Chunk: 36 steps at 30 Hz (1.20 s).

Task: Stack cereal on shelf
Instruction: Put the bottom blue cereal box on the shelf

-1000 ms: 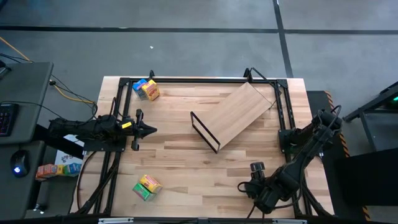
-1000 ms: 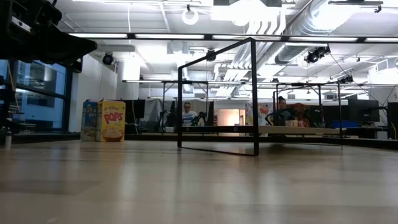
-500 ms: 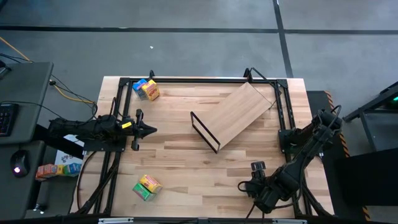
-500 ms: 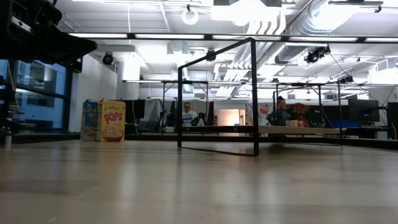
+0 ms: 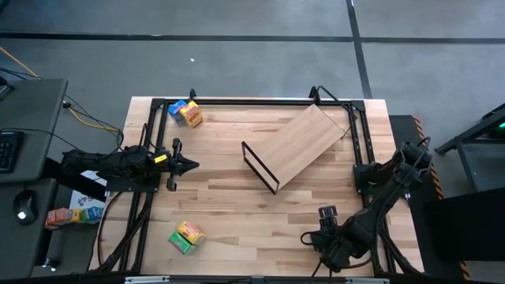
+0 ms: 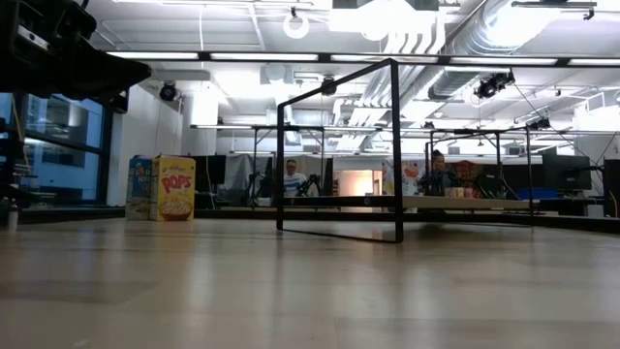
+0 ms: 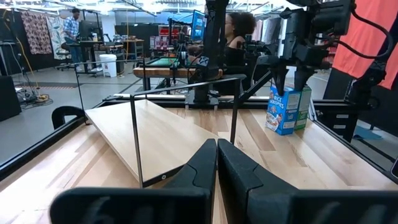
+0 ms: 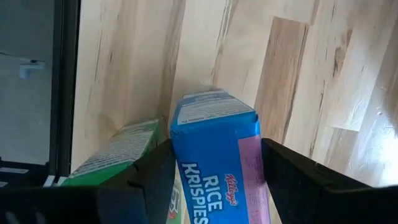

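The right gripper [image 8: 214, 177] sat at the near right corner of the worktop [image 5: 229, 197], its fingers [image 8: 298, 177] half open at the top of a blue Rice Krispies box [image 8: 217, 155], with a green box [image 8: 118, 155] just beside it. The left gripper [image 5: 189, 165] waited at the worktop's left side, fingers [image 7: 202, 165] pressed together. The shelf [image 5: 298, 146] lay flat and skewed mid-worktop, its black frame [image 5: 259, 166] toward the left arm. Two boxes [image 5: 185, 113] stood at the far left corner, another pair [image 5: 185, 237] lay near the front left.
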{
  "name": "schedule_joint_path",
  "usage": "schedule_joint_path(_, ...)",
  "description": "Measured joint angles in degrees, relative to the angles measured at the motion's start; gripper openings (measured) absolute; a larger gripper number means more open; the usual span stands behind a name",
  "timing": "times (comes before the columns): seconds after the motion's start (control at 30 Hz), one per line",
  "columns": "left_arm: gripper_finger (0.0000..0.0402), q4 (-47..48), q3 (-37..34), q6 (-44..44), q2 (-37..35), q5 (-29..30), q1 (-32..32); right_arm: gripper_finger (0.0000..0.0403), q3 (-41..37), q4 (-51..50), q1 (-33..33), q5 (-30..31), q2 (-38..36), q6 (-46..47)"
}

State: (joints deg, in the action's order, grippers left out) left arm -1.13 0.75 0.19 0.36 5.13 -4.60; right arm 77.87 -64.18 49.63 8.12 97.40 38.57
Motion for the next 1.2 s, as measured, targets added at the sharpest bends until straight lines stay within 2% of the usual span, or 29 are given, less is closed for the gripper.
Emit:
schedule_joint_path(0.37,0.0008,0.0,0.0,0.0,0.0,0.0,0.0,0.0202,0.0,-0.3,-0.6,0.8,2.0,0.4)
schedule_joint_path(0.47,0.0008,0.0,0.0,0.0,0.0,0.0,0.0,0.0180,0.0,-0.3,-0.6,1.3,2.0,0.4)
schedule_joint_path(0.67,0.0008,0.0,0.0,0.0,0.0,0.0,0.0,0.0107,0.0,-1.2,-0.6,3.7,1.9,-2.3)
schedule_joint_path(0.83,0.0008,0.0,0.0,0.0,0.0,0.0,0.0,0.0078,2.4,-9.7,-1.4,6.8,1.8,-5.5)
schedule_joint_path(0.93,0.0008,0.0,0.0,0.0,0.0,0.0,0.0,0.0079,6.4,-17.7,-2.5,11.4,1.7,-5.6)
schedule_joint_path(1.03,0.0008,0.0,0.0,0.0,0.0,0.0,0.0,0.0082,11.8,-24.7,-3.8,19.1,1.6,-7.0)
schedule_joint_path(1.2,0.0008,0.0,0.0,0.0,0.0,0.0,0.0,0.0082,17.5,-25.5,-7.7,34.1,0.8,-14.0)
